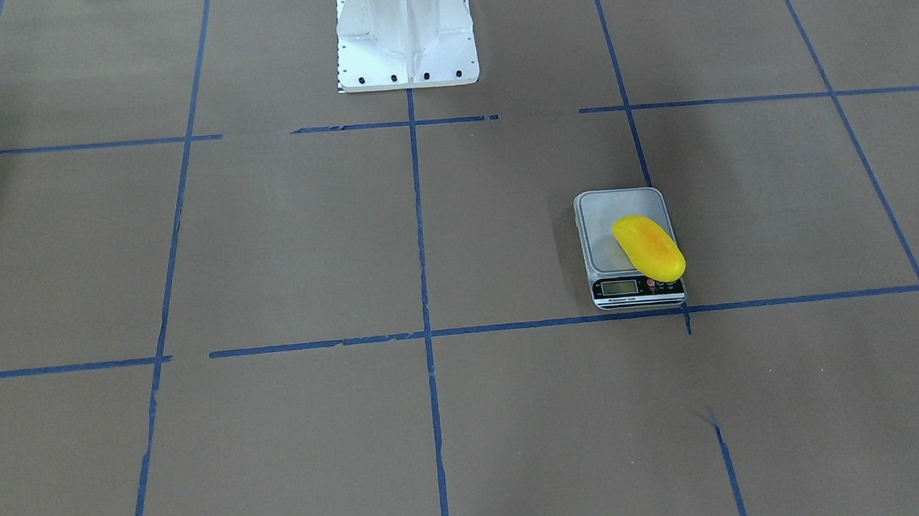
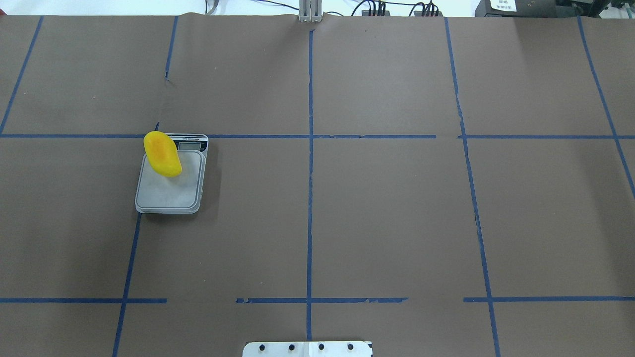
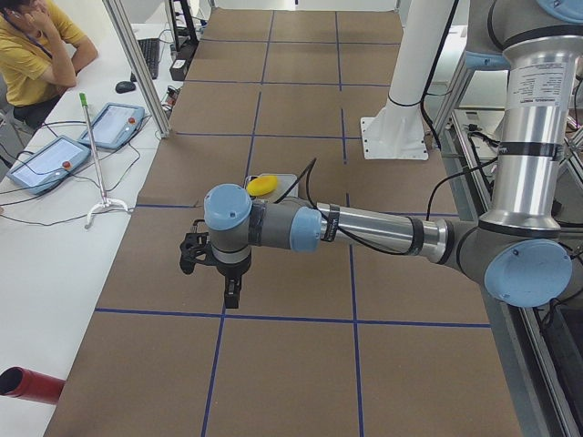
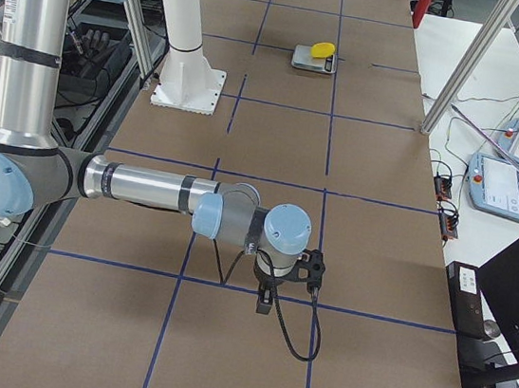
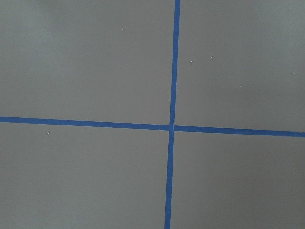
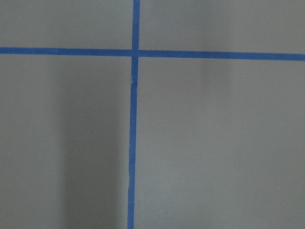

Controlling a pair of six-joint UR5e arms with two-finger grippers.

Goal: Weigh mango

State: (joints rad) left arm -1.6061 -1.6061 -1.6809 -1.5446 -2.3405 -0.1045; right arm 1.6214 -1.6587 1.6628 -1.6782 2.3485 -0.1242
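As the mango (image 1: pixel 649 247) already lay on the scale (image 1: pixel 603 229), overlapping its control panel, weighing seemed done; whether the left hand (image 3: pixel 232 296) or right hand (image 4: pixel 264 302) stood wide or narrow was unclear.

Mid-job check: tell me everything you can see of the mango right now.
The small glossy yellow mango is elongated and slightly curved, with an orange blush on its upper face; its skin looks smooth and unbroken. It lies on its side, diagonally, on the silver platform of the grey digital kitchen scale, at the corner by the display. One end reaches over the button panel and appears to overhang the scale's edge. Only the scale touches it. The display is too small to read.
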